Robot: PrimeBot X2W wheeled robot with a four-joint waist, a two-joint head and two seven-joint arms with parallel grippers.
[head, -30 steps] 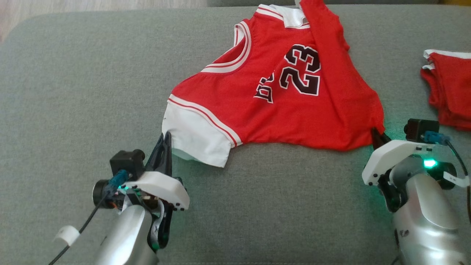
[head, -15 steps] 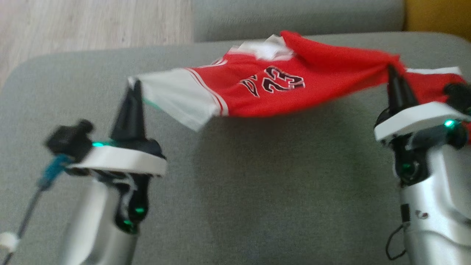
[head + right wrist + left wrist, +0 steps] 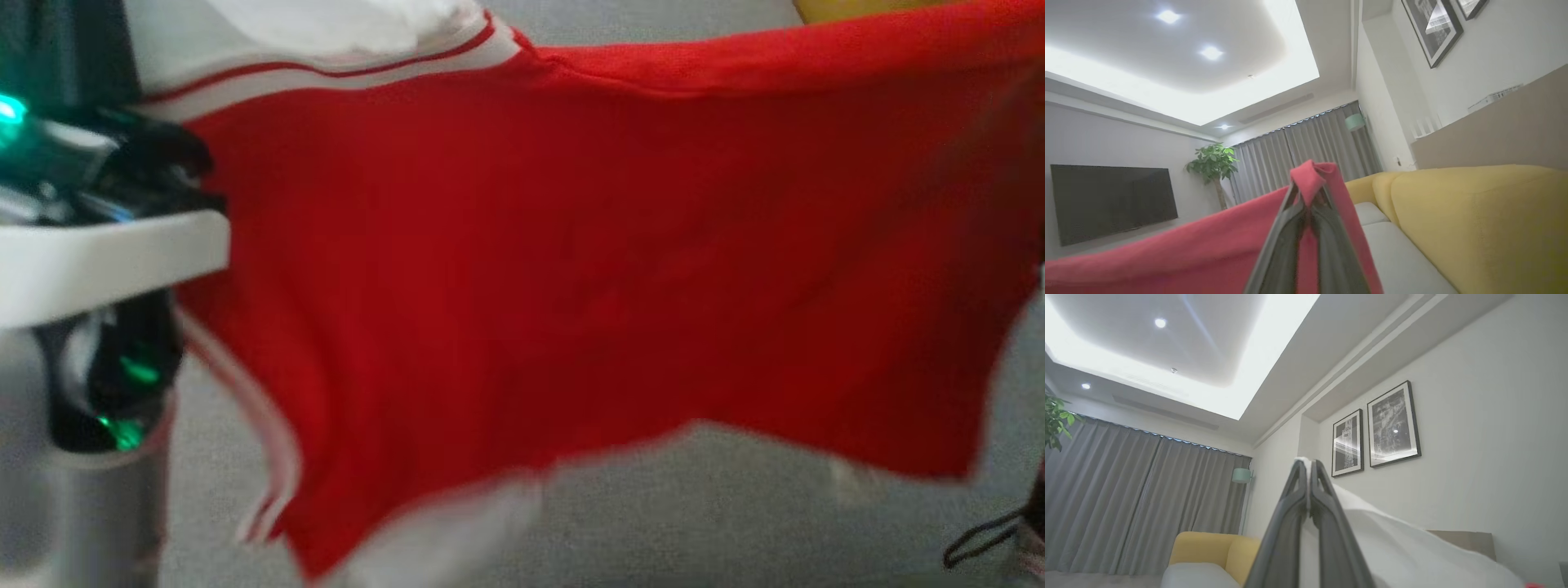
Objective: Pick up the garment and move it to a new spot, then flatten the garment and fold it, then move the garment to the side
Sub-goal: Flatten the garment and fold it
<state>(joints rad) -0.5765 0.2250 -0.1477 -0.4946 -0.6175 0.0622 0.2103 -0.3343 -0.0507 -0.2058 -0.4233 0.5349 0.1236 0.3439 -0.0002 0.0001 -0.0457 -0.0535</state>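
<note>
The garment (image 3: 588,269), a red jersey with white trim, hangs stretched wide in the air close before the head camera. Its top edge runs from upper left to upper right and its lower hem dangles above the grey cushion (image 3: 735,523). In the left wrist view my left gripper (image 3: 1306,467) points up toward the ceiling, shut on the white part of the garment (image 3: 1392,543). In the right wrist view my right gripper (image 3: 1308,183) also points up, shut on a red corner of the garment (image 3: 1208,249). The left wrist housing (image 3: 90,261) shows at the head view's left edge.
A yellow armchair (image 3: 1474,220) with a pale seat stands to the right wrist view's right. Framed pictures (image 3: 1376,430) hang on the wall, grey curtains (image 3: 1126,498) and a potted plant (image 3: 1212,163) stand beyond, and a dark screen (image 3: 1110,200) is on the far wall.
Both grippers have lifted the garment off the cushion, from lying flat to hanging spread between them high up. The head view has shifted and now looks at the cloth from close.
</note>
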